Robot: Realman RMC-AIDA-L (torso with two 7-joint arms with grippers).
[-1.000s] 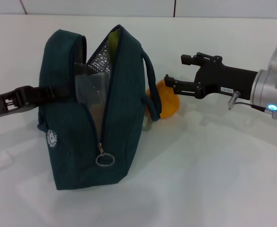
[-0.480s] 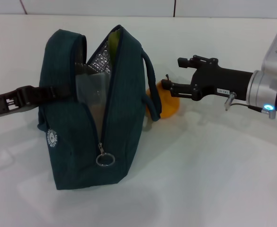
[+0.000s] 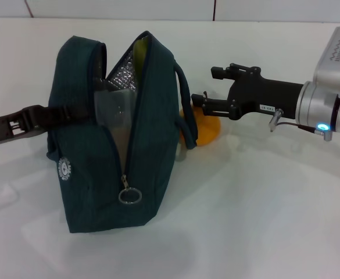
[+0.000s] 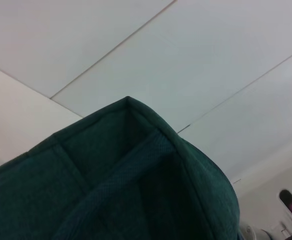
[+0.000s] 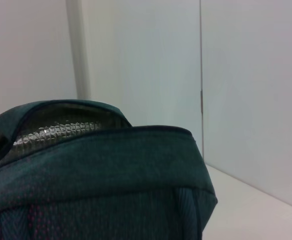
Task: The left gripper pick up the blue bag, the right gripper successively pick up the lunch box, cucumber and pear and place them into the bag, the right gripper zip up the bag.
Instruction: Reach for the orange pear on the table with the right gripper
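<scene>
While right claw nears pear | blue bag unmoved

The white worktop carries the upright blue bag; the pear rests immediately right of it.

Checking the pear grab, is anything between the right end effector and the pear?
Nothing visible stands between them. In the head view the right end effector is open right over the pear, which lies on the table beside the bag. The bag's handle hangs just next to the pear and covers its near edge.
</scene>
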